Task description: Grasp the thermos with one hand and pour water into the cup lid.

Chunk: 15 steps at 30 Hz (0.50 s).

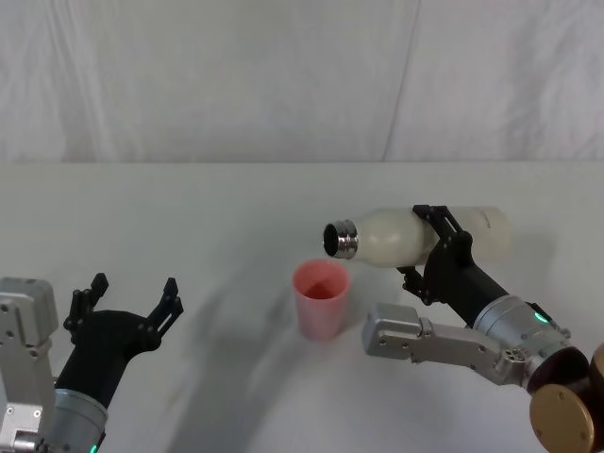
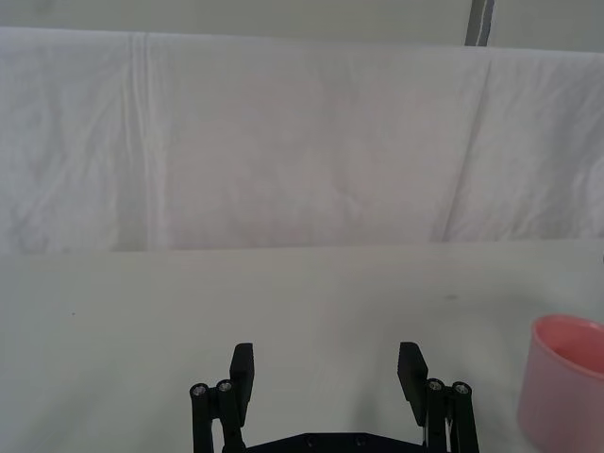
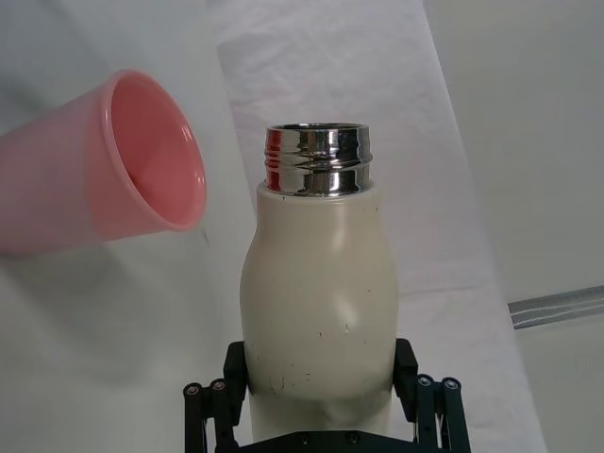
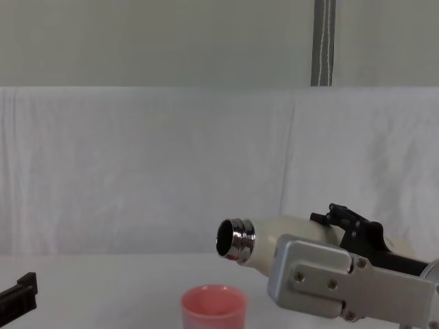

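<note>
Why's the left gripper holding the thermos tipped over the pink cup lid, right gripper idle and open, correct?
Arms swapped. The head view shows the right gripper holding the thermos tipped over the pink cup lid; the left gripper is the one idle and open.

The scene was evenly and softly lit, bright without harsh glare, and the white table [image 1: 236, 208] and the cloth backdrop [image 4: 137, 171] showed pale and low in contrast. A faint grey shadow lay on the table to the left of the cup lid, and small bright highlights glinted on the steel neck of the thermos [image 3: 318, 311]. The cup lid looked stretched and slightly soft near the edge of the right wrist view.
</note>
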Each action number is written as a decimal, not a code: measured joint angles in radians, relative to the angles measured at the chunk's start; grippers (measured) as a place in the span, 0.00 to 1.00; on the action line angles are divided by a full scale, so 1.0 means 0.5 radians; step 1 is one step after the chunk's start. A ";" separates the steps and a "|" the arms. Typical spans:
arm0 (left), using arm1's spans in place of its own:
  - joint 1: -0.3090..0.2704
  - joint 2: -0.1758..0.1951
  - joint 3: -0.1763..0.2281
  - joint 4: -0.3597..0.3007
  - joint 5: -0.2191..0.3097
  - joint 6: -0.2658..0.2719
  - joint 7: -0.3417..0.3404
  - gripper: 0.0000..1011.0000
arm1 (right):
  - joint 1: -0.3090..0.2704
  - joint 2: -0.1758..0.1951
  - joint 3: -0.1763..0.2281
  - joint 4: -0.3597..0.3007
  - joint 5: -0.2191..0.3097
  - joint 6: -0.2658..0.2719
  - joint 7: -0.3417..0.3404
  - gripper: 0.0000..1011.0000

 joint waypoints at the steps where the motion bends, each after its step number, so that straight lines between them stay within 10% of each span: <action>1: 0.000 0.000 0.000 0.000 0.000 0.000 0.000 0.99 | 0.000 0.000 0.000 0.000 0.000 0.000 0.000 0.94; 15: 0.000 0.000 0.000 0.000 0.000 0.000 0.000 0.99 | 0.059 0.009 -0.013 0.028 -0.021 -0.013 0.008 0.94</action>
